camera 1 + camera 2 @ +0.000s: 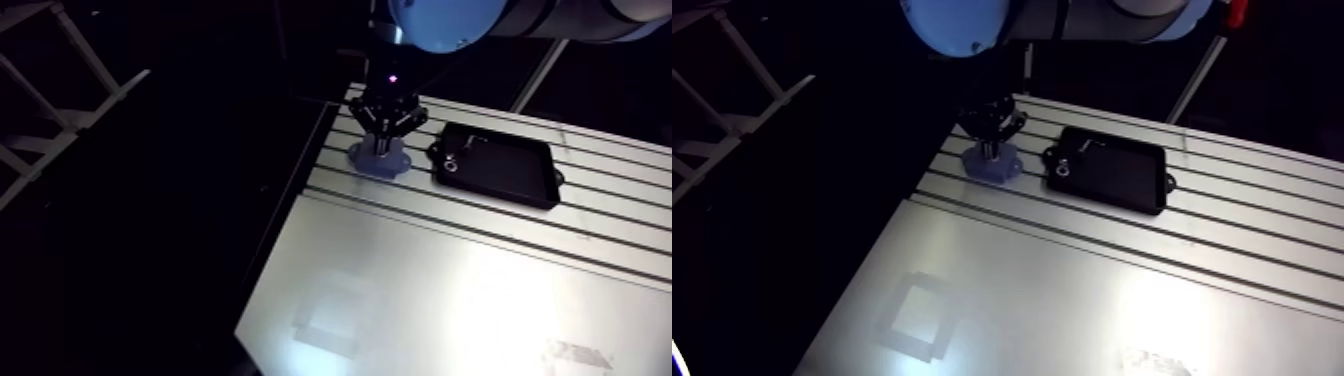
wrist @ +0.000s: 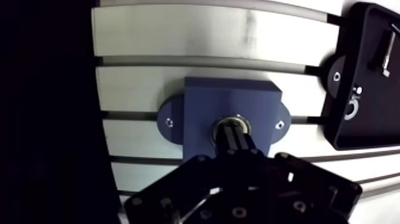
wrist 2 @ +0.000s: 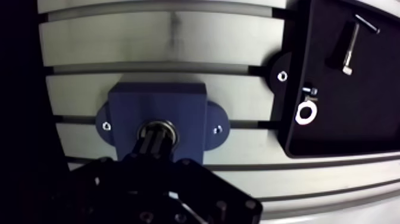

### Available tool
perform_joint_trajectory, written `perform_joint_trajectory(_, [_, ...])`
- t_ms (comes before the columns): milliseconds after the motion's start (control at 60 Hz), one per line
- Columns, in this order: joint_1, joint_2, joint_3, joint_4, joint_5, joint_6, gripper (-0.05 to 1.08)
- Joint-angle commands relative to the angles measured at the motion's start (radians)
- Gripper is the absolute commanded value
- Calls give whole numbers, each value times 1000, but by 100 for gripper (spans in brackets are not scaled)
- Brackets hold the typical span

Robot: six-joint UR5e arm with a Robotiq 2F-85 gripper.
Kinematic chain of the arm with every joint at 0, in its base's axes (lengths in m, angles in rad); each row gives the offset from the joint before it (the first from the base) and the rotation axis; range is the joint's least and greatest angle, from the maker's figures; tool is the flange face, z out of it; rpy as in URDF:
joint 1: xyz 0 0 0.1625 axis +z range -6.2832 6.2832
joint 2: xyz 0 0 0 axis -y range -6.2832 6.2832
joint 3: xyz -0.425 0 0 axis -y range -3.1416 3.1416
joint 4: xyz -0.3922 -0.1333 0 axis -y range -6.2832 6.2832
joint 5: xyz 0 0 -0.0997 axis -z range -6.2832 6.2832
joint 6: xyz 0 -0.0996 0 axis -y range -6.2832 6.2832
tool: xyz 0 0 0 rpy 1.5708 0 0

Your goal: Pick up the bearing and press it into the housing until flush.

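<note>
Blue housing (image 2: 202,101) sits on the slotted aluminium counter (image 2: 178,36), near its edge, with a rounded ear on either side and a screw head showing in each ear. The bearing (image 2: 231,120), a bright metal ring, lies in the round bore at the middle of the block. The pincer (image 2: 234,132) stands directly over it, its two fingers drawn together into one dark column whose tips meet the ring's centre; the ring's rim shows around them. Nothing is clamped between the fingers. The wrist view does not show whether the bearing is level with the block's top face.

Seen from the arm view, the arm comes down from above onto the block, and a black tray (image 3: 357,113) lies at about three o'clock of the housing, near it but not touching, across the same counter slots. One of the tray's ears (image 3: 280,74) points towards the block and carries a small screw. Inside the tray rest a silver bolt (image 3: 350,50), a thin rod (image 3: 368,24) beyond it, and a white washer (image 3: 306,112) near the wall closest to the housing, with a small bright piece (image 3: 309,91) just beside the washer. At six o'clock of the housing, the counter gives way to a broad, smooth metal sheet.
</note>
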Motion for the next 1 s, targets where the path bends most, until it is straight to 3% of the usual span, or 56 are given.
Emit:
perform_joint_trajectory(17, [-6,-10,-17,8,-3,0,106])
perform_joint_trajectory(433, [-6,-45,-39,41,-7,-5,100])
perform_joint_trajectory(500, [-8,-49,-50,60,-5,-19,88])
perform_joint_trajectory(517, [-9,-49,-56,75,-4,-25,74])
perform_joint_trajectory(533, [-9,-49,-56,75,-4,-25,74])
perform_joint_trajectory(550, [-10,-50,-60,94,-5,-27,56])
perform_joint_trajectory(567, [-10,-50,-60,94,-5,-27,56])
perform_joint_trajectory(583, [-13,-50,-68,114,-5,-29,42])
perform_joint_trajectory(633, [-15,-52,-78,134,-3,-32,32])
perform_joint_trajectory(667, [-18,-56,-98,183,1,-50,11])
perform_joint_trajectory(700, [-21,-58,-109,207,3,-65,5])
perform_joint_trajectory(850, [-37,-84,-147,277,16,-103,1])
perform_joint_trajectory(1000, [-96,-109,-218,389,21,-113,1])
